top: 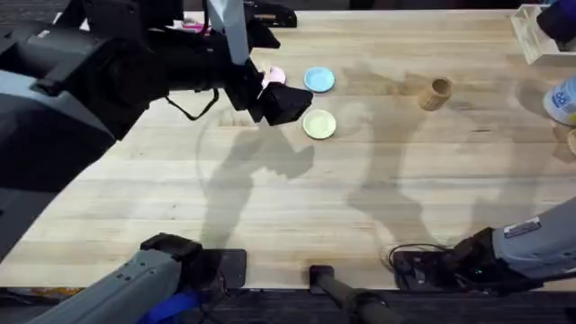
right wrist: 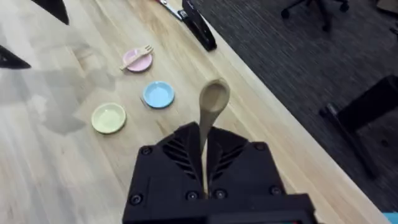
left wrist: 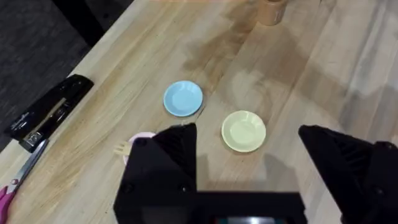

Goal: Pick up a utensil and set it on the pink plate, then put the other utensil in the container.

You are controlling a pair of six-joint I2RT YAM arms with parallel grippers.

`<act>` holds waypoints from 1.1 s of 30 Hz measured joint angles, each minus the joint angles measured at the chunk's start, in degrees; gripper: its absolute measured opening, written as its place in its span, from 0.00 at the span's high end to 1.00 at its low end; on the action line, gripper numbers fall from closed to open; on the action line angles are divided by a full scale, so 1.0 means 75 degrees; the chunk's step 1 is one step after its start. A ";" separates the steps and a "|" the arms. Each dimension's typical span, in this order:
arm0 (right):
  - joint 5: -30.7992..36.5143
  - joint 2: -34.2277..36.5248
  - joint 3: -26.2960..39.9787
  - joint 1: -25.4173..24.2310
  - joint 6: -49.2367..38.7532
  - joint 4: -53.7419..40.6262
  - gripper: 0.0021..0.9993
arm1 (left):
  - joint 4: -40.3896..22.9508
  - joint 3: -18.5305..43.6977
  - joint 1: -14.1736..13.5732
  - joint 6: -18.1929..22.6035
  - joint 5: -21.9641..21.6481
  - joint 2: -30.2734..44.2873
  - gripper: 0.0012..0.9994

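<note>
The right gripper [right wrist: 205,186] is nearest its own wrist camera, its black fingers clenched on the handle of one wooden spoon [right wrist: 213,102], whose bowl stands up beyond the fingertips. Seen from overhead, the right arm's base sits at the near edge of the table [top: 270,216].

Farther out lie three small round plates, taken here with the yellow plate [top: 319,124] as landmark. The blue plate [top: 319,80] lies just beyond the yellow plate, apart from it. The pink plate [top: 274,76] lies beyond the yellow plate and to its left, partly hidden overhead by the left arm. In the right wrist view one small wooden fork [right wrist: 138,54] lies across the pink plate [right wrist: 136,61], its tines reaching past the rim.

The left gripper [left wrist: 249,146] hangs above the table just left of the yellow plate [left wrist: 244,131], its two fingers spread apart and released, grasping nothing.

One container [top: 436,94], a tan wooden cup, stands well to the right of the yellow plate and a little beyond it. A black stapler [left wrist: 48,113] lies well beyond the yellow plate and a little to its left, and a clear bin [top: 531,36] sits at the far right corner.
</note>
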 joint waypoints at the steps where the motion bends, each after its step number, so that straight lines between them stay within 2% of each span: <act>1: -0.0046 0.0000 -0.0053 0.0010 -0.0010 0.0000 0.97 | 0.0002 0.0000 0.0000 0.0000 -0.0002 0.0000 0.01; 12: -0.0352 -0.0001 -0.1084 0.0092 -0.0381 0.0000 0.97 | 0.0000 0.0000 0.0000 0.0000 -0.0002 0.0000 0.01; 33: -0.0297 0.0105 -0.2791 -0.0221 -0.3518 0.0000 0.97 | 0.0000 0.0000 0.0000 0.0000 -0.0002 0.0000 0.01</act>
